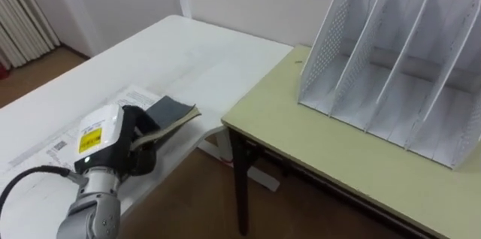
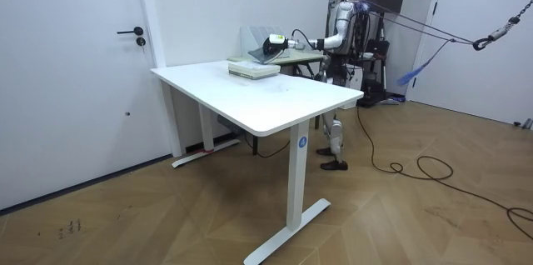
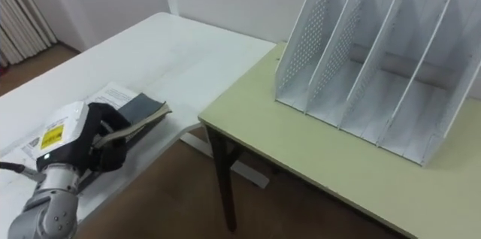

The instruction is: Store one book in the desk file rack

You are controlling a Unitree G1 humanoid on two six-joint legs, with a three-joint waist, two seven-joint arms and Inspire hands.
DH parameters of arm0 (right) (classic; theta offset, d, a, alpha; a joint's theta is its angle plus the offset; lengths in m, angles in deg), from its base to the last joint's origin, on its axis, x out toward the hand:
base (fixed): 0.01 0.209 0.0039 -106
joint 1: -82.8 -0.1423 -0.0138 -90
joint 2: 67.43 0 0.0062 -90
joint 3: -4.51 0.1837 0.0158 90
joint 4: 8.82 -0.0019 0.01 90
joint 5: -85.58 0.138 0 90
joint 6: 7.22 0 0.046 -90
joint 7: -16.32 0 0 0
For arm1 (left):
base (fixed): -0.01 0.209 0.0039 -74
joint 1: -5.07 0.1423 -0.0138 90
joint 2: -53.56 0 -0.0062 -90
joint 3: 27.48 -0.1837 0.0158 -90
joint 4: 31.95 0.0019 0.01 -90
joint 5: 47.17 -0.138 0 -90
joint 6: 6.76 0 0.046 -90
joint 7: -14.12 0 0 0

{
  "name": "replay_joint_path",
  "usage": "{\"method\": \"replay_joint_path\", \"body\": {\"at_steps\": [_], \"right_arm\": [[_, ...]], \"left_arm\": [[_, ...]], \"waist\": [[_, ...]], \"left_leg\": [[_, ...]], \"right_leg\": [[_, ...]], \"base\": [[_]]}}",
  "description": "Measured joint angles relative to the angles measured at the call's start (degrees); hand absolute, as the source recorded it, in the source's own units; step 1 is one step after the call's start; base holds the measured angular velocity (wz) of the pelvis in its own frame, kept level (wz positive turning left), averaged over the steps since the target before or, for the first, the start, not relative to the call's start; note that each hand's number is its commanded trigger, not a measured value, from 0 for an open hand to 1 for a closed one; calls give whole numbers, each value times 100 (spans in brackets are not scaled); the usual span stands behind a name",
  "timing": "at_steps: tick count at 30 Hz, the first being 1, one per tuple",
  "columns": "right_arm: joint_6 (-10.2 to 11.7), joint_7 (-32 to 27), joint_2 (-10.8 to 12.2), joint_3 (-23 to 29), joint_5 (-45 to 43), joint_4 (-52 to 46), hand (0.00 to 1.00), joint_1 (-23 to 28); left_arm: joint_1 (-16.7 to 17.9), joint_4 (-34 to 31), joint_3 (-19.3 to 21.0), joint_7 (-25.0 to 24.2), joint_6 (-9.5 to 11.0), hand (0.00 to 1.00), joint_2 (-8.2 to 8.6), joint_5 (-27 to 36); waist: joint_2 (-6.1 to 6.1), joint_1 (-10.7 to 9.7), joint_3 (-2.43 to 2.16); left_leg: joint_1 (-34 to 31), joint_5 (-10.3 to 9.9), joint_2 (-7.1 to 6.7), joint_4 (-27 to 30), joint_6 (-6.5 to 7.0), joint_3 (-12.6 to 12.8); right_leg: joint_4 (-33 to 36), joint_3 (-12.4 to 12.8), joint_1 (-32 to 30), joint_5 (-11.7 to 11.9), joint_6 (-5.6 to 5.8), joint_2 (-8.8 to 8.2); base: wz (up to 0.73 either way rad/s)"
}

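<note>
Book: thin, dark grey cover, well to the left of the file rack and across the open floor gap from it.

Your left hand has it by the end farthest from the rack. The fingers are curled round cover and pages, clamped on that end. This end grip leaves the rack-side end free, which I take to be the point: that end can lead into a slot.

The free end tilts slightly upward toward the rack. It appears lifted off the printed sheets below it; I can't confirm full clearance.

The sheets lie at the edge of the white table, left of the rack.

The rack is white with perforated dividers, and every slot is empty. It stands on the green desk with its slots open to the top and front.

Judgement: pick-up is done and the carry is not started. You will need to swing the book rightward to the rack and turn it on edge in line with the dividers. A flat approach risks catching a divider.
</note>
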Motion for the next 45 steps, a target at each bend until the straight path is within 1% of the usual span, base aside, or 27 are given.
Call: {"method": "replay_joint_path", "body": {"at_steps": [1,3,5,6,8,9,10,12,14,17,18,19,21,23,25,28,29,30,32,34,36,38,39,41,42,43,45], "right_arm": [[93,2,-8,-96,5,-176,0,-1],[173,66,-15,-184,80,-418,0,17],[274,192,69,-233,259,-924,0,14],[321,204,82,-294,306,-1061,0,11],[416,364,162,-352,421,-1823,0,89],[442,410,170,-355,426,-2068,0,113],[523,482,169,-395,450,-2422,0,118],[583,607,167,-473,530,-2879,0,132],[649,808,164,-611,782,-3304,0,140],[655,1045,173,-625,1111,-3858,0,199],[655,1080,170,-625,1142,-3980,0,227],[660,1153,166,-623,1329,-4157,0,258],[662,1269,143,-622,1620,-4316,0,257],[716,1382,71,-622,2052,-4428,0,257],[718,1518,-5,-613,2272,-4547,0,255],[716,1750,-6,-494,2734,-4706,0,235],[716,1815,2,-445,2900,-4814,0,234],[715,1856,7,-412,2969,-4875,0,234],[710,2066,8,-223,3549,-5076,0,237],[706,2197,6,-92,3983,-5214,0,236],[706,2339,4,-11,4346,-5274,0,222],[673,2537,-16,0,4840,-5309,0,224],[647,2581,-22,4,5014,-5329,0,226],[608,2821,-103,-6,5695,-5439,0,232],[599,2891,-135,-5,5850,-5459,0,231],[557,3022,-193,2,6060,-5479,0,231],[402,3192,-247,11,6316,-5477,0,231]], "left_arm": [[1,-146,-5,0,89,100,3,190],[0,-450,-14,2,185,100,3,515],[-5,-827,-36,12,342,100,28,864],[-4,-899,-58,11,389,100,35,965],[68,-1191,-65,-35,592,100,62,1594],[82,-1274,-65,-40,604,100,62,1727],[98,-1375,-65,-41,663,100,61,1946],[117,-1440,-65,-43,778,100,61,2292],[155,-1440,-65,-48,879,100,59,2709],[196,-1438,-58,-170,940,100,64,3199],[230,-1440,-57,-203,958,100,63,3265],[304,-1441,-57,-318,974,100,61,3485],[418,-1441,-57,-487,976,100,59,3910],[521,-1441,-59,-700,976,100,47,4458],[523,-1441,-53,-898,980,100,38,4811],[550,-1442,-31,-1300,980,100,0,5560],[607,-1441,-12,-1445,979,100,1,5875],[653,-1441,2,-1511,979,100,2,6025],[858,-1441,110,-1869,951,100,0,6577],[944,-1441,199,-2138,913,100,-4,6941],[944,-1441,277,-2361,900,100,-23,7183],[945,-1426,367,-2669,899,100,-84,7651],[946,-1424,378,-2750,894,100,-102,7772],[946,-1425,380,-3156,838,100,-241,8185],[946,-1424,383,-3269,803,100,-262,8261],[946,-1425,391,-3489,710,100,-285,8392],[949,-1423,392,-3765,556,100,-309,8557]], "waist": [[-3,4,-1],[-17,25,-4],[-18,152,-6],[-21,172,-5],[-34,243,-6],[-34,264,-6],[-36,288,-6],[-53,293,-12],[-81,319,-5],[-97,370,5],[-96,397,3],[-101,422,0],[-122,429,-9],[-130,432,-14],[-130,464,-14],[-133,552,-12],[-134,549,-12],[-133,533,-12],[-132,481,-11],[-132,465,-11],[-131,456,-10],[-126,433,-4],[-126,422,-3],[-114,435,7],[-108,441,10],[-96,450,10],[-90,453,6]], "left_leg": [[3,0,0,-1,0,-4],[21,0,5,-17,0,-4],[62,1,10,-26,-1,10],[77,1,11,-29,-1,10],[124,1,14,-30,-2,12],[124,1,14,-29,-2,11],[127,1,12,-25,-2,0],[159,1,7,-20,-3,-36],[233,1,1,-15,-3,-57],[217,5,-13,8,2,-32],[217,6,-16,15,2,-31],[219,6,-21,30,3,-29],[219,6,-24,46,3,-32],[216,6,-34,72,3,-47],[221,6,-36,71,4,-37],[224,6,-32,68,4,-32],[223,6,-31,69,4,-42],[223,6,-31,72,4,-46],[219,5,-29,74,4,-24],[216,5,-26,74,3,-23],[216,5,-25,75,3,-39],[218,5,-25,75,4,-48],[216,5,-25,77,4,-48],[195,3,-24,89,4,-47],[190,3,-24,90,5,-45],[175,3,-24,89,5,-36],[130,3,-20,98,5,-17]], "right_leg": [[-2,-27,5,1,0,-2],[-3,-24,17,1,0,0],[0,25,28,1,0,10],[1,17,44,1,0,9],[0,-13,92,1,0,11],[-1,-20,94,1,0,10],[0,-43,105,1,0,4],[-6,-84,161,1,0,-3],[-13,-118,260,0,1,-12],[-9,-114,253,-1,3,-33],[-11,-112,256,-2,5,-36],[-15,-105,267,-5,10,-40],[-29,-106,285,-3,14,-43],[-64,-108,318,12,30,-47],[-63,-99,318,14,34,-51],[-53,-83,306,14,34,-51],[-57,-101,307,15,34,-52],[-59,-102,312,15,33,-52],[-63,-113,319,16,33,-54],[-64,-116,319,17,31,-53],[-64,-119,317,18,31,-53],[-61,-113,313,18,31,-54],[-59,-115,311,19,31,-55],[-49,-112,294,19,30,-55],[-43,-107,285,19,30,-55],[2,-98,242,16,31,-57],[26,-86,185,15,30,-56]], "base": [[0],[0],[-12],[-5],[5],[5],[9],[12],[9],[1],[0],[0],[2],[5],[-2],[-3],[0],[0],[2],[0],[0],[0],[0],[0],[-4],[-3],[-4]]}}
